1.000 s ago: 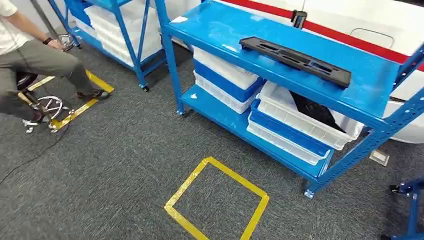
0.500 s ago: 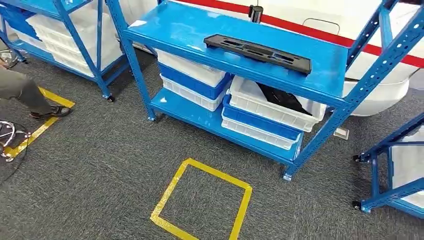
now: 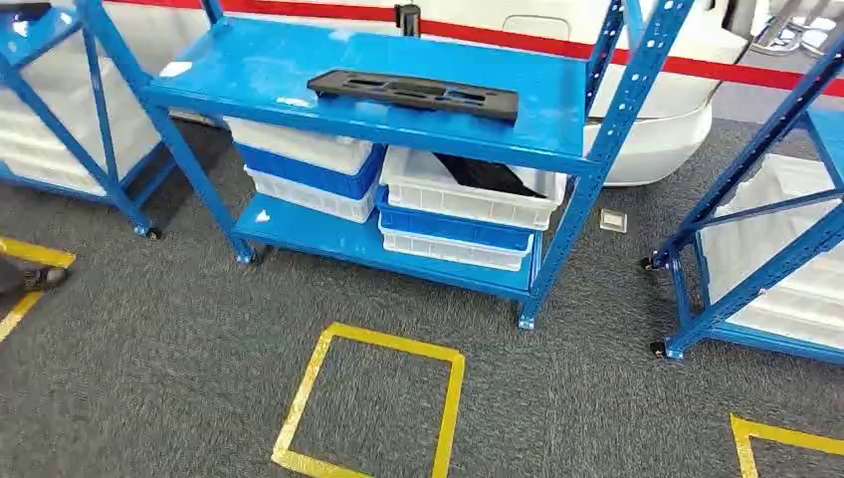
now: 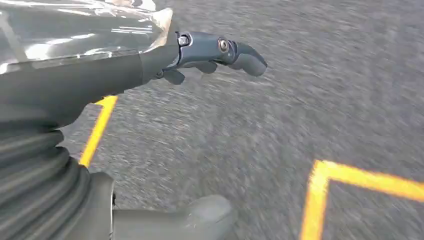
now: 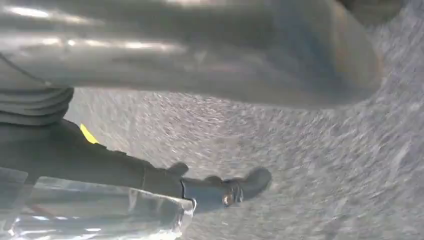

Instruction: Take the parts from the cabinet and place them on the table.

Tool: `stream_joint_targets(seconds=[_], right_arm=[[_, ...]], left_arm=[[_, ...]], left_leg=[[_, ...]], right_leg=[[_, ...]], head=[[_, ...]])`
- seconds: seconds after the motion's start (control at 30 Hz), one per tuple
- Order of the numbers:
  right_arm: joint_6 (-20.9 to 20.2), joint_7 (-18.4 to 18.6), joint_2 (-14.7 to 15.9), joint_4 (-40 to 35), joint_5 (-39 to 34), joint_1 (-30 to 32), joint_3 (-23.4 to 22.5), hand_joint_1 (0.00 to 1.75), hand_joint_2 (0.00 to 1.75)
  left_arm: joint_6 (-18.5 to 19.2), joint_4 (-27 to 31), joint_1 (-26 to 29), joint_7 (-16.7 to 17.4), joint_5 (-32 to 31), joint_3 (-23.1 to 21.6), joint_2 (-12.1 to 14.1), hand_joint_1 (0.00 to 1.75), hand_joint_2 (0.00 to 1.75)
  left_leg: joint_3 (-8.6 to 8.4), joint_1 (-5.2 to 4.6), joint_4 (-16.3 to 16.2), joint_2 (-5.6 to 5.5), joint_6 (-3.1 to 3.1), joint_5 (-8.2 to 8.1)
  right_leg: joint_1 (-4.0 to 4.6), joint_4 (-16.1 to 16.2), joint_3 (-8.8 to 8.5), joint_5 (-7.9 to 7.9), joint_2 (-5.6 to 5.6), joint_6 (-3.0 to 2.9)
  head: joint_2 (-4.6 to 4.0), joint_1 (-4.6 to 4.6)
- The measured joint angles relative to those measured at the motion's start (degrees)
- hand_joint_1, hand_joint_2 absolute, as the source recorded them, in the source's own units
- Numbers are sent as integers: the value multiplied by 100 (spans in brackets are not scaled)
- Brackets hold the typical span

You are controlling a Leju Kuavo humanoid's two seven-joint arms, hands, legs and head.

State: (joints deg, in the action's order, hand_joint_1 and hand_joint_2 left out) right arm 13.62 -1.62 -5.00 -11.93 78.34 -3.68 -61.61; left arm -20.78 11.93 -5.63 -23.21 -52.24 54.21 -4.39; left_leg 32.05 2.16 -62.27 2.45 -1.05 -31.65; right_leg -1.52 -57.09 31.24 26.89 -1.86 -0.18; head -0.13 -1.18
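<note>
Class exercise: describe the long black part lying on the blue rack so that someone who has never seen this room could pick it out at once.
Find the blue metal rack in the middle of the head view, in front of the red-striped white wall. On its top shelf lies the long black part, flat and alone. Unlike the dark pieces in the white bin below, it is out in the open, a slim slotted bar.

Grey carpet [image 3: 179, 329] marked with yellow tape squares [image 3: 370, 408] covers the floor beneath blue metal shelving racks on casters [image 3: 597, 139], with a white wall bearing a red stripe [image 3: 697, 68] running behind them.
</note>
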Motion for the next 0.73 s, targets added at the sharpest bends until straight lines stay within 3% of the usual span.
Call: stream_joint_targets(seconds=[0.03, 0.07, 0.1, 0.13, 0.17, 0.23, 0.27, 0.3, 0.33, 0.53, 0.63, 0.73], right_arm=[[31, 48, 2, -4, 24, -13, 0, 0, 0], [59, 109, -2, -2, 50, -22, 0, 0, 0], [76, 151, -4, -2, 77, -18, 0, 0, 0], [83, 188, -7, -2, 94, -11, 0, 0, 175], [90, 205, -7, -2, 103, -5, 0, 0, 175], [103, 240, -11, -2, 142, -10, 4, 0, 175], [105, 267, -15, -2, 164, -14, 7, 0, 175], [109, 284, -9, -2, 179, -19, 9, 0, 175], [114, 293, -11, -2, 190, -20, 11, 0, 175], [114, 301, -11, -4, 190, -20, 11, 0, 175], [114, 328, 2, -2, 205, -16, 13, 0, 175], [114, 378, 4, -4, 256, -19, 22, 0, 175]], left_arm=[[31, 0, 11, 4, -4, 0, -7, 0, 175], [39, 0, 26, 35, -4, 2, -2, 0, 175], [48, 0, 46, 50, -4, 4, 4, 0, 175], [57, 0, 59, 59, -4, 4, 11, 0, 175], [72, 0, 61, 63, -4, 2, 11, 0, 175], [83, 0, 59, 66, -4, 2, 15, 0, 175], [85, 0, 57, 72, -4, 2, 15, 0, 175], [96, 0, 46, 88, -4, 2, 13, 0, 175], [100, 0, 42, 94, -7, 0, 9, 0, 175], [118, 0, 46, 103, -7, 0, 7, 0, 175], [149, 0, 46, 118, -7, 2, -2, 0, 175], [159, 0, 46, 166, -13, 2, 0, 0, 175]], left_leg=[[197, 5, -414, -152, 2, -224], [429, 4, -881, -235, -15, -427], [605, 4, -1190, -265, -32, -511], [674, 5, -1259, -264, -40, -458], [626, 10, -1060, -262, -51, -252], [244, 37, -169, -261, -57, 291], [61, 58, 249, -269, -58, 407], [32, 7, 308, -295, -35, 331], [45, 8, 309, -296, 25, 344], [39, 14, 333, -296, 31, 352], [37, -36, 331, -294, 40, 351], [45, -100, 325, -294, 124, 351]], right_leg=[[10, 0, 4, -1, 45, -39], [27, 0, 7, 5, 110, -49], [48, -5, 3, 8, 164, -52], [58, -7, -8, 12, 203, -55], [58, -12, -19, 17, 240, -57], [50, -33, -44, 41, 296, -31], [52, -70, -34, 61, 313, 0], [135, -108, 5, 98, 325, 56], [138, -96, 63, 104, 329, 75], [151, -106, 69, 122, 326, 75], [166, -97, 54, 130, 326, 29], [141, -51, 35, 101, 327, 96]], head=[[0, -26], [0, -28], [0, -26], [0, -26], [0, -28], [0, -26], [0, -35], [0, -39], [0, -17], [0, -22], [0, -24], [0, -26]])
